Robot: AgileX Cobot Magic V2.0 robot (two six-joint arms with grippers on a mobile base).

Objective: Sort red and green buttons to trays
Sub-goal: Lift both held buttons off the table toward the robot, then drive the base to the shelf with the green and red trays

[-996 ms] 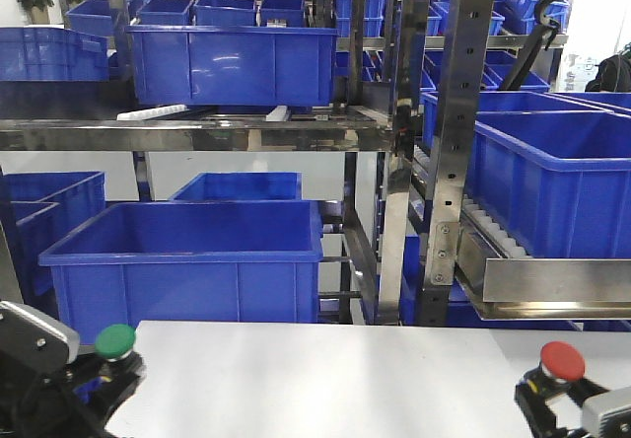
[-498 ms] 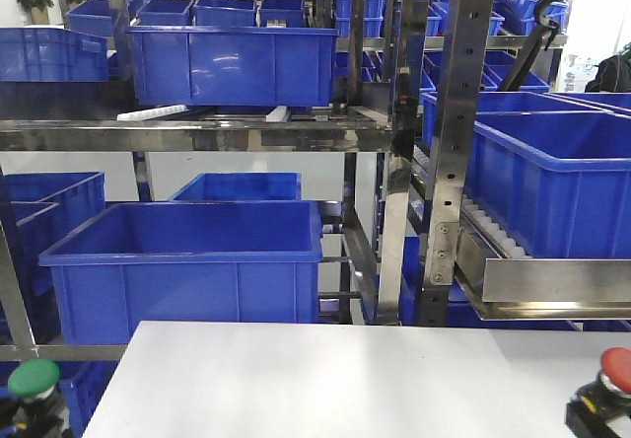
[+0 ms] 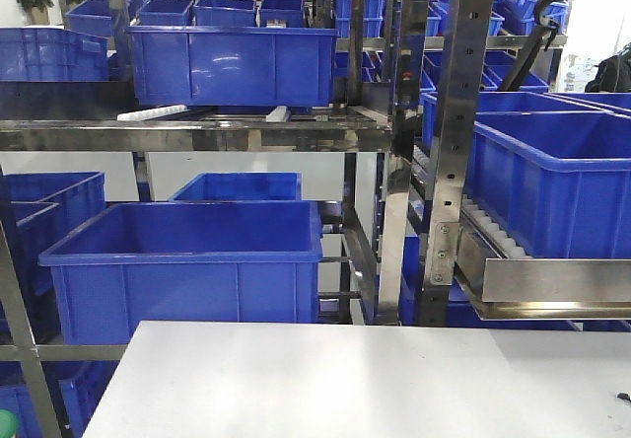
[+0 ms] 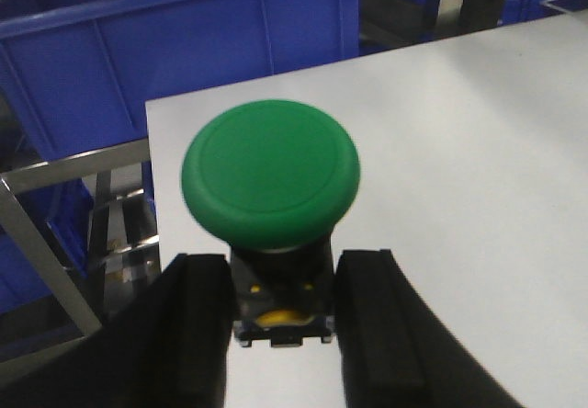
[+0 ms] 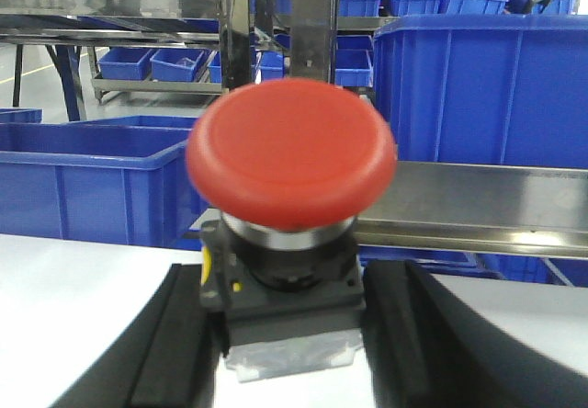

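Green button (image 4: 270,171) is sitting in the left gripper (image 4: 280,330), w/ its round cap facing up. Its dark block base is being squeezed btwn two black fingers (image 4: 197,334). The fingers are pressing on both sides of the base, so the gripper is closed on it, only as wide as the base. The button is hanging by the left edge of the white table (image 4: 459,151); it's not touching the top. A blue crate (image 4: 184,31) is sitting just past the table's far edge.

Red button (image 5: 292,155) is sitting in the right gripper (image 5: 289,344) the same way: cap up, dark base pinched btwn black fingers on each side. A bit of white table is showing under it. Blue crates and a shiny metal rail (image 5: 487,197) are standing behind it.

From the front cam, the green button is only just peeking in at the bottom left corner. A big metal rack (image 3: 454,162) full of blue crates is standing behind the table.
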